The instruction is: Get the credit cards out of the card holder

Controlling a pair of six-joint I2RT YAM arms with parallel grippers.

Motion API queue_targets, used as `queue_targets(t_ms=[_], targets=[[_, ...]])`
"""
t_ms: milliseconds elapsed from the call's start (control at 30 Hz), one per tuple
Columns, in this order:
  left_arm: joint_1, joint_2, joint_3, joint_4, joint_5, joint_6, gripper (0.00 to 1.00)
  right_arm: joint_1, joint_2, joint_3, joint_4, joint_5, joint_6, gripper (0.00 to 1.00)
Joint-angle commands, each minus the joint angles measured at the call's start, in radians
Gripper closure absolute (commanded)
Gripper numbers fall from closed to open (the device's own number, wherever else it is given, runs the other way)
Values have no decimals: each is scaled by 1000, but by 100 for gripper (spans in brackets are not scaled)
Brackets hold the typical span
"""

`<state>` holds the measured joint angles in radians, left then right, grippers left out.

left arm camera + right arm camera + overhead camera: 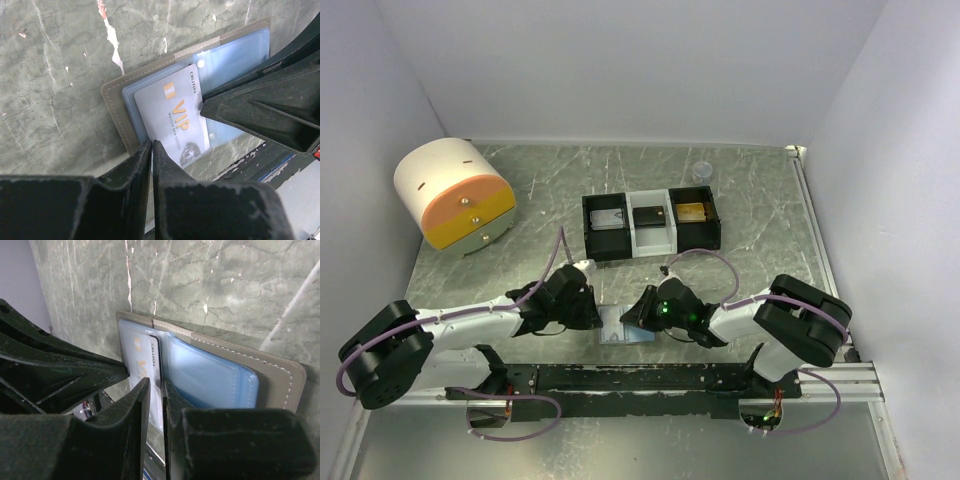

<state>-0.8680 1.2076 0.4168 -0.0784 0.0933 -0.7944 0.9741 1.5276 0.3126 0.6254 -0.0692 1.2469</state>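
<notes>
A: Marbled green table (760, 190), white walls. Card holder (620, 326)?
B: Open flat at the near edge, between the arms. One VIP card (175, 117) sits in a blue sleeve, not yet out.
A: Claws?
B: Left gripper (152, 147) pressed together at the holder's edge; can't tell if it grips anything. Right gripper (156, 390) nearly closed, seemingly nipping the card's long edge.
A: Progress?
B: Three-compartment tray (588, 228) shows a card in each bin. Probably the last one left.

left arm (460, 325), right arm (735, 318): black joints, white links | cables (557, 255): lilac loops | fingers (125, 185): black, tapered, scuffed | wrist light (665, 308): green
</notes>
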Motion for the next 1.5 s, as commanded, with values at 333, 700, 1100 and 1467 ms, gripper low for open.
queue_targets(t_ms=[333, 700, 1100, 1467], targets=[[-28, 28, -13, -36, -46, 4, 84, -13, 38, -12, 93, -82, -32, 97], [-37, 43, 12, -64, -65, 9, 84, -13, 50, 34, 86, -144, -96, 89], [-43, 36, 25, -87, -77, 11, 84, -14, -82, 1, -49, -17, -102, 100], [-47, 53, 38, -83, -70, 14, 83, -15, -111, 1, -120, 16, -105, 100]])
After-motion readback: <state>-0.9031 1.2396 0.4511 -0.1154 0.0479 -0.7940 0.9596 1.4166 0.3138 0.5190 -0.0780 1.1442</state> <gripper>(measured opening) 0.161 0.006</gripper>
